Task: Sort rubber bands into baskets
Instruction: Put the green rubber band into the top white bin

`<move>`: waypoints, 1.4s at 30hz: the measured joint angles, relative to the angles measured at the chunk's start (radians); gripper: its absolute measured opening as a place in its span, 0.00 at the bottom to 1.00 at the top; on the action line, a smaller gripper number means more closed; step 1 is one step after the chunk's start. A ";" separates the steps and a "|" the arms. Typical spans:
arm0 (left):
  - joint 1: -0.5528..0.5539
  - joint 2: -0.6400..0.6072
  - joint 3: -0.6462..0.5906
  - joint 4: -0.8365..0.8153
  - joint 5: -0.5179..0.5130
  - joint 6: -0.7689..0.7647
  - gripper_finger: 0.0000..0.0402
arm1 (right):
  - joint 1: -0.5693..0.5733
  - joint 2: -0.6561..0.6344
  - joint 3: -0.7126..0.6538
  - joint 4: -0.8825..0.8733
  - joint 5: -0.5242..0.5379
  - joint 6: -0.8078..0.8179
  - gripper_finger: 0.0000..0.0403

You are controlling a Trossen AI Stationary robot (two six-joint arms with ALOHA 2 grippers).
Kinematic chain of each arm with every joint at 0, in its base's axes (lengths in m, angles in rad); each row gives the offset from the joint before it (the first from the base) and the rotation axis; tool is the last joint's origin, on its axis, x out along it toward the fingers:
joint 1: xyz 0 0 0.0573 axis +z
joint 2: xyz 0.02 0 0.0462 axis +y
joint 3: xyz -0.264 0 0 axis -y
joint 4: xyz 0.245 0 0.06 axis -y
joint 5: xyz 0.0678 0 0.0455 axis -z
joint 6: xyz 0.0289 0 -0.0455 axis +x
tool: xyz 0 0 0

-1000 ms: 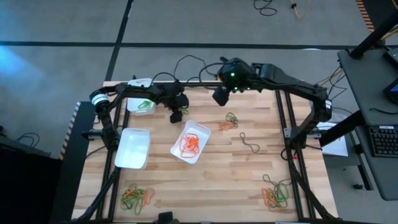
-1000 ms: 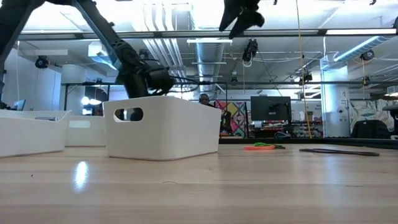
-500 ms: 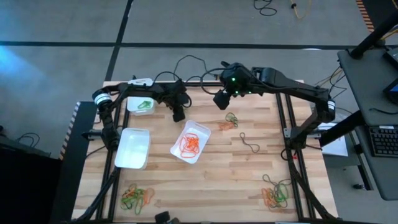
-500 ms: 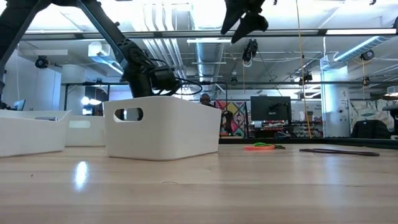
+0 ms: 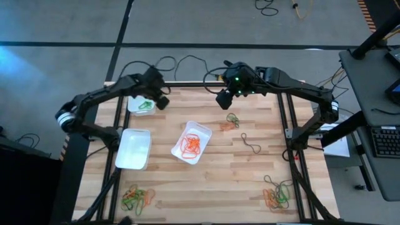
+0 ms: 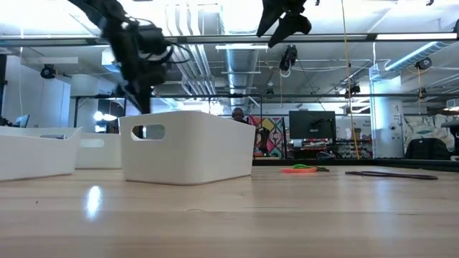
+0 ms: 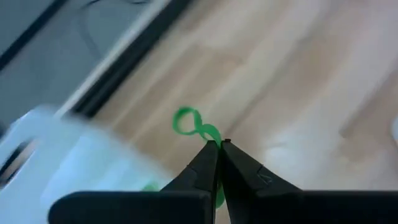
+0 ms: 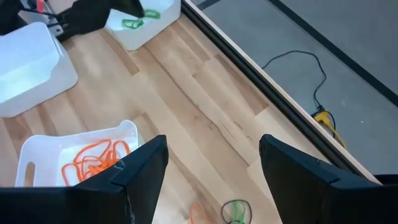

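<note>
Pinching a green rubber band (image 7: 194, 126), left gripper (image 7: 217, 147) beside far-left basket (image 5: 135, 107) rim.

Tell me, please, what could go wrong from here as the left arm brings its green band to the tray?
The left pincer pinches the green band only at its very tips, so it could slip out before release. In the high view the pincer sits at the edge of the tray with green bands, so a drop might land on the table instead. The right pincer, open above the table, looks clear of it.
</note>
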 joint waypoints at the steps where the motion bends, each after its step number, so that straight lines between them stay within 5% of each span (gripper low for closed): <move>1: 0.021 -0.020 -0.014 -0.018 -0.025 -0.030 0.00 | 0.000 0.000 0.000 0.006 0.000 0.000 0.61; 9: 0.212 -0.013 -0.127 -0.068 -0.112 -0.201 0.00 | 0.000 0.000 0.000 0.035 -0.001 0.026 0.61; 17: 0.256 0.119 -0.160 0.028 -0.116 -0.157 0.01 | 0.053 0.000 0.000 -0.050 -0.010 0.188 0.61; 27: 0.268 0.171 -0.163 0.041 -0.114 -0.058 0.25 | 0.218 0.007 -0.004 -0.206 -0.006 0.267 0.61; 35: 0.262 -0.050 -0.164 -0.046 -0.064 -0.089 0.52 | 0.215 0.011 -0.195 -0.239 0.052 0.160 0.61; 42: 0.209 -0.350 -0.163 -0.073 0.077 -0.281 0.61 | 0.127 0.011 -0.435 -0.165 0.052 0.137 0.61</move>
